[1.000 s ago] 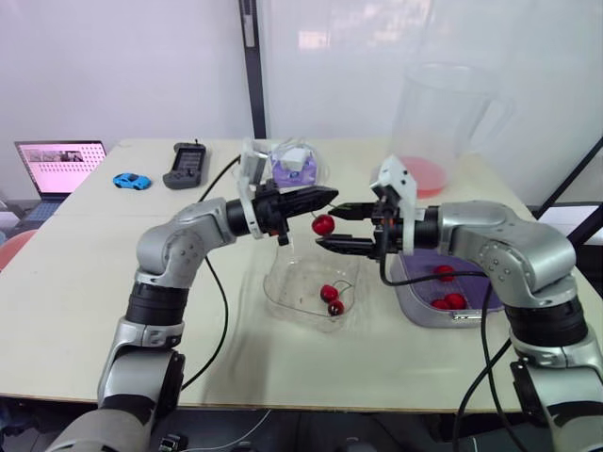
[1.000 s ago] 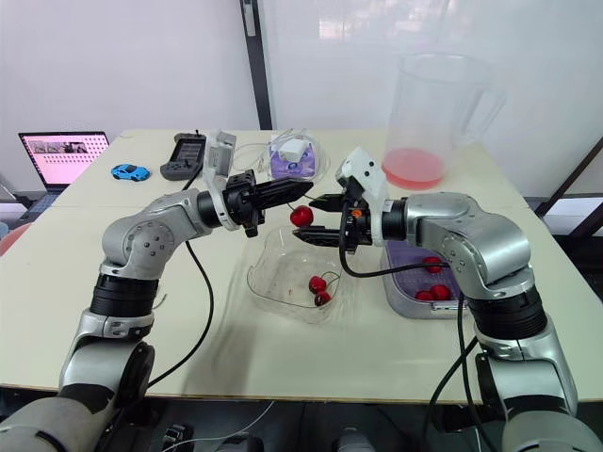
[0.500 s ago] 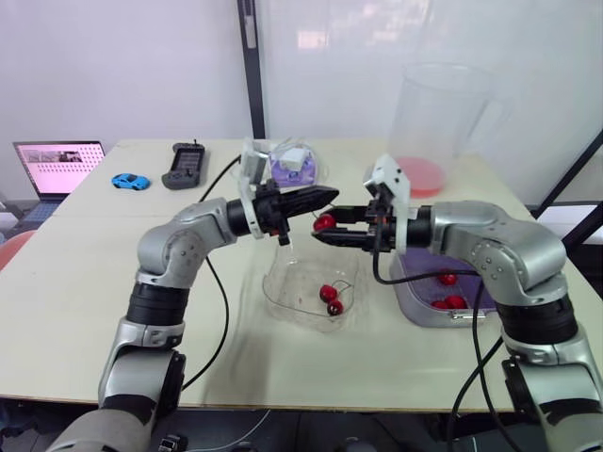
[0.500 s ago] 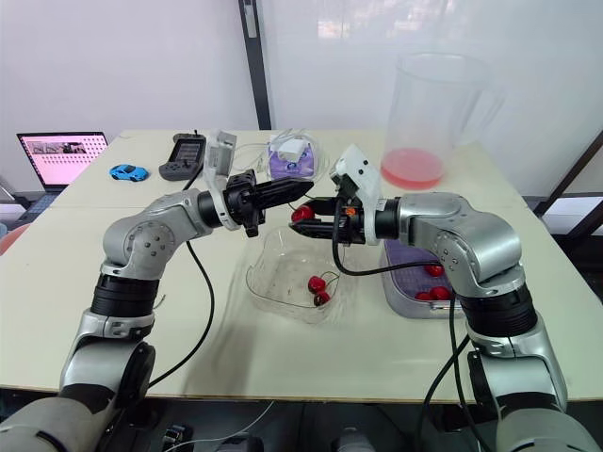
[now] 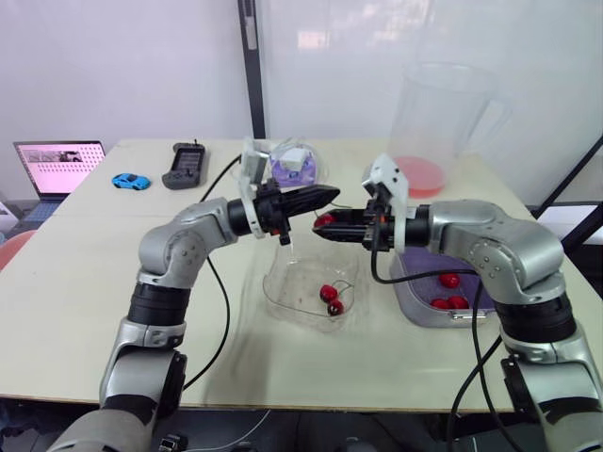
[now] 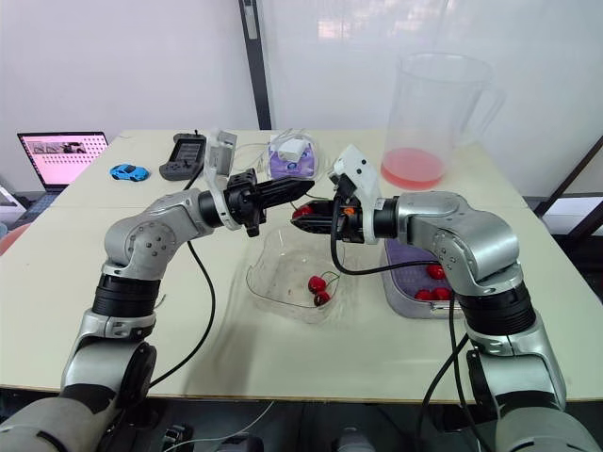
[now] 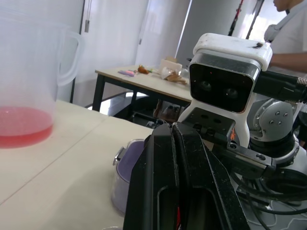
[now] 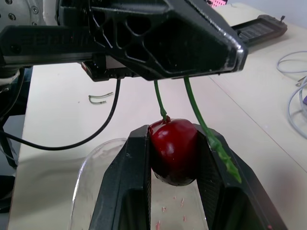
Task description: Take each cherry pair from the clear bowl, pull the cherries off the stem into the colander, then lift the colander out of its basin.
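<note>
change vs 1 s ago: right gripper (image 6: 309, 215) had its fingers spread above and below the hanging cherry (image 8: 173, 152); now they are clamped on it. Right forearm has slid a bit toward the left gripper (image 5: 332, 195). Left arm, bowl and table items unchanged.
left gripper: pinched tight on the top of the green stem (image 8: 159, 98), fingers pointing toward the robot's right, held level above the clear bowl (image 5: 280, 282).
right gripper: fingers point toward the robot's left, tips just under the left gripper's tips; cherry squeezed between the two pads, stem still attached and running up into the left gripper.
second stem: bare green strand (image 8: 211, 136) hangs beside the cherry, no fruit on it, lying over one right finger.
arms: both elbows bent and raised, forearms near horizontal, grippers meeting tip to tip over the bowl's far edge.
bowl: one cherry pair (image 5: 331, 299) lies inside.
colander (image 5: 407, 287): purple, sitting in its basin at the robot's right of the bowl, under the right forearm; a few cherries (image 5: 449, 281) in it.
table (image 5: 75, 273): pale beige top; laptop (image 5: 58, 168), blue toy car (image 5: 131, 181) and black controller (image 5: 186, 166) at far left; small purple tub (image 5: 294, 162) behind the left gripper; tall clear pitcher (image 5: 443, 122) with pink liquid at far right.
room: white walls, black upright post behind the table; left wrist view shows another table and part of a person in white.
</note>
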Robot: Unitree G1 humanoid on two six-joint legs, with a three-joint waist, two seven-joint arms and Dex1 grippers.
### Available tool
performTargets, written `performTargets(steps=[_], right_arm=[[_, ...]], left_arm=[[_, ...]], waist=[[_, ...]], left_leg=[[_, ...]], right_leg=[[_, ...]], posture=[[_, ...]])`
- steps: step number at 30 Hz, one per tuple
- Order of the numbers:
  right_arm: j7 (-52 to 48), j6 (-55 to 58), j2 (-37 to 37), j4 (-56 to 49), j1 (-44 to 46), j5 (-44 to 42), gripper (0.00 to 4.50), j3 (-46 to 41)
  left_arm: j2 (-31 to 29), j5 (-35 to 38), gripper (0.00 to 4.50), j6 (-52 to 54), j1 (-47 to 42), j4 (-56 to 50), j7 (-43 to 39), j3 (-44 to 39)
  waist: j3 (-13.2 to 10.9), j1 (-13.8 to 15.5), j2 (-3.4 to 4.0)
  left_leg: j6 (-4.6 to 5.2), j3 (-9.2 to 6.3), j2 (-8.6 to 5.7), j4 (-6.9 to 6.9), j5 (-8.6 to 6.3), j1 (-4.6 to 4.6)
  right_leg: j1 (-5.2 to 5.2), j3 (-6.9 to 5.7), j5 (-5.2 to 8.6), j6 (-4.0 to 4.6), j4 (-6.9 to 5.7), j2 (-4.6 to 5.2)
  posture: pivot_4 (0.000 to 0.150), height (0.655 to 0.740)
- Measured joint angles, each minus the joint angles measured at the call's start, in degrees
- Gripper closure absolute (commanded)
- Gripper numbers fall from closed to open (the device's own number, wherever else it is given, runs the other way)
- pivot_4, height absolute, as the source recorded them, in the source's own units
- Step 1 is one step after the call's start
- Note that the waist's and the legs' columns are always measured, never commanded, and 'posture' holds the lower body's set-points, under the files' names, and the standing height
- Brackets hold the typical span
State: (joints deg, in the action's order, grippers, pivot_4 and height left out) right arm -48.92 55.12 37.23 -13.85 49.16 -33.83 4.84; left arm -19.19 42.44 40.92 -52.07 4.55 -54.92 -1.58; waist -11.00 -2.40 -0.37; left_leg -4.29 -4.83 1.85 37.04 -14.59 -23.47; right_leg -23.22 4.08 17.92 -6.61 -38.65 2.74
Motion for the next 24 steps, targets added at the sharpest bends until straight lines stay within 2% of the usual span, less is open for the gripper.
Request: performTargets(steps=[12,17,19,24], right_arm=[[-2.84,0.43,6.62,-0.01,-3.73,1.06,3.26,0.85],[-8.16,-5.09,23.02,6.18,-5.35,6.74,3.26,-1.65],[-10.29,-7.79,26.96,8.7,-6.66,8.85,3.26,-2.18],[-13.26,-13.29,28.12,12.61,-12.44,13.4,3.26,-0.07]], left_arm=[[-0.03,0.01,4.5,-0.2,-0.01,0.23,0.26,-0.07],[-2.02,-0.02,4.5,-0.2,0.99,0.18,0.4,-1.47],[-2.78,-0.17,4.5,-0.24,1.59,0.01,0.45,-1.85],[-4.09,-0.49,4.5,-0.24,3.52,-0.95,0.92,-2.13]], waist=[[0.0,-0.03,0.0],[-0.02,1.0,0.01],[-0.02,0.97,0.01],[-0.02,0.36,0.01]], left_leg=[[0.01,0.01,0.0,0.0,-0.01,0.0],[0.09,0.06,-0.04,0.0,-0.05,-0.04],[0.1,0.07,0.0,-0.01,-0.06,0.01],[0.1,0.08,0.0,-0.01,-0.05,0.02]], right_leg=[[0.0,0.01,0.0,0.0,0.01,-0.01],[0.04,0.01,-0.01,-0.02,0.18,0.05],[0.05,0.02,-0.01,-0.01,0.18,0.0],[0.05,0.04,-0.01,-0.01,0.16,0.01]], posture=[[0.15,0.7332],[0.15,0.7332],[0.15,0.7332],[0.15,0.7332]])
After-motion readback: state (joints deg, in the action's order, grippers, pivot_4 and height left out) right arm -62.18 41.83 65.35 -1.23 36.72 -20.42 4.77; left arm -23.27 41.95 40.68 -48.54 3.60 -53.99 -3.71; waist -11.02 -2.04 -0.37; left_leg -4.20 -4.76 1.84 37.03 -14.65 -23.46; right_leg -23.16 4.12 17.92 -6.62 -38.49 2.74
